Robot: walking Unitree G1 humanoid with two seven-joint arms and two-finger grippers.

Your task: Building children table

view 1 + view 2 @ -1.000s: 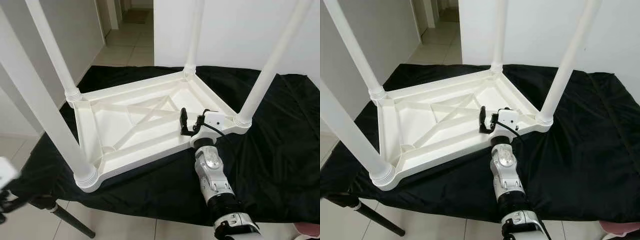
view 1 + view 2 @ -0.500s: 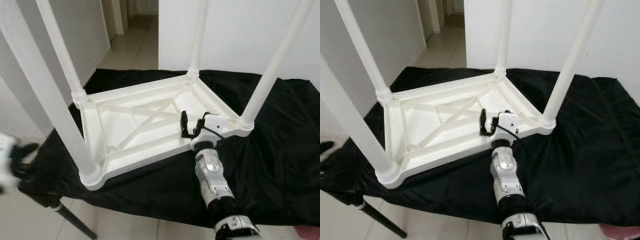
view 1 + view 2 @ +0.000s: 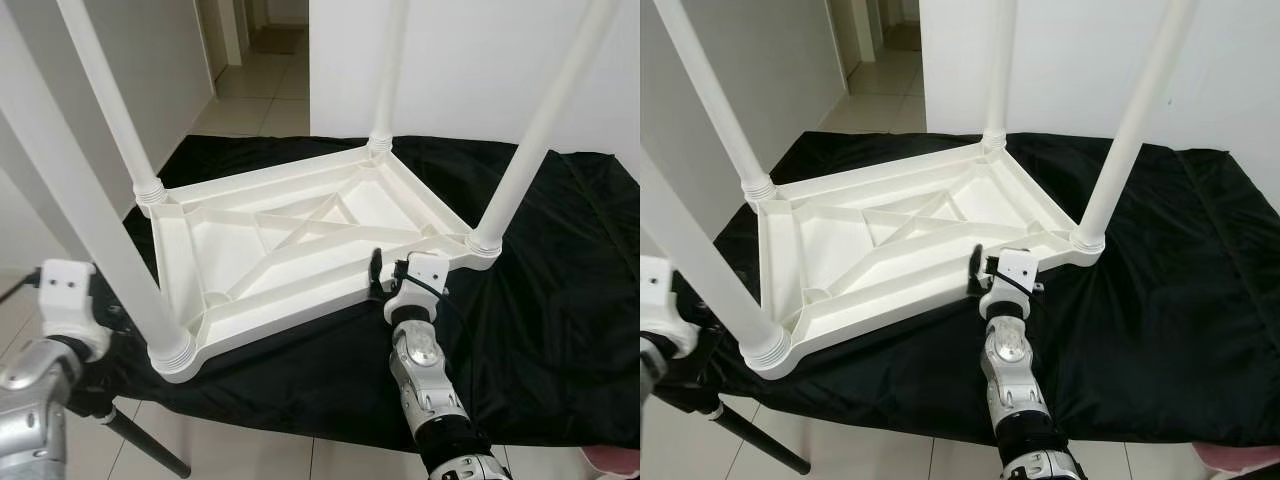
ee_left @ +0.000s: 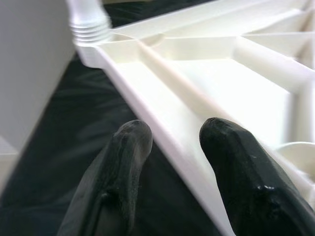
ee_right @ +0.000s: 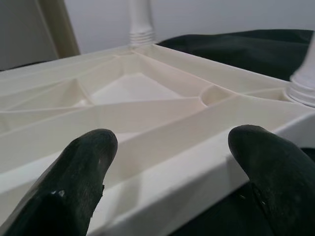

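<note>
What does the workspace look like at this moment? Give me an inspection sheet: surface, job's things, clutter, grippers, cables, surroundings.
Surface: black cloth draped over a work table, wrinkled.
Job's things: white children's table lying upside down on the cloth, ribbed underside up; four white legs standing upright at its corners.
Clutter: nothing seen.
Grippers: right gripper open, fingers either side of the table's near rim; left gripper open, fingers outside the table near the front left corner.
Cables: thin black cable by the right wrist camera.
Surroundings: white wall behind, tiled floor, a doorway beyond.
</note>
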